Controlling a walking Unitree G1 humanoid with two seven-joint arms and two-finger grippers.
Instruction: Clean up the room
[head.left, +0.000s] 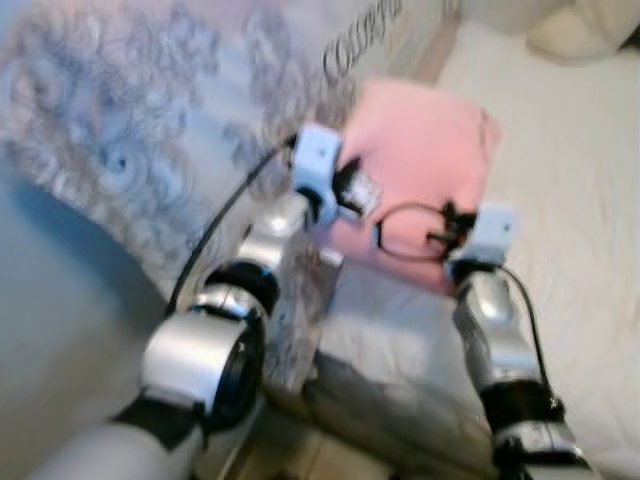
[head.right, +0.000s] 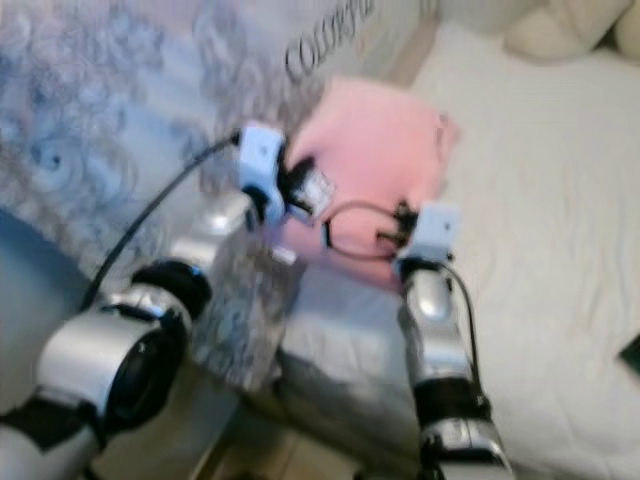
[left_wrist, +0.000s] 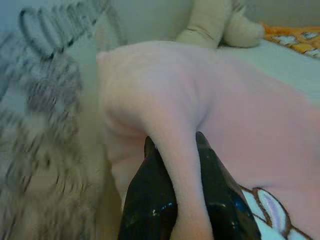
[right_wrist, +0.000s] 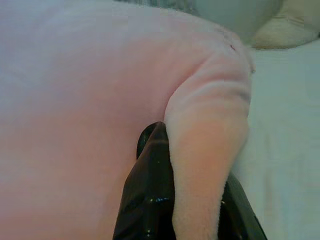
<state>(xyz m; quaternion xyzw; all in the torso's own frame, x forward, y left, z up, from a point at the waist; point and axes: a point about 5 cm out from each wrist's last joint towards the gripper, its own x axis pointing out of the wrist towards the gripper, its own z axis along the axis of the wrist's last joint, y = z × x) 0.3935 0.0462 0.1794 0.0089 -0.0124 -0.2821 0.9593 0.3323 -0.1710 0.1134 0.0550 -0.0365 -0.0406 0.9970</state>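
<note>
A bedroom, seemingly: white quilted bed (head.left: 580, 200), grey swirl-patterned bedding (head.left: 140, 120), cream plush toy (left_wrist: 220, 22).

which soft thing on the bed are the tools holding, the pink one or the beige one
The pink pillow: the left tool and right tool each pinch a fold of it. The beige plush lies untouched behind.

2 silver arms with black joint bands, white wrist blocks, looping black cables.

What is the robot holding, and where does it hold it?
A pink pillow. The left gripper and right gripper each pinch a fold of it.
</note>
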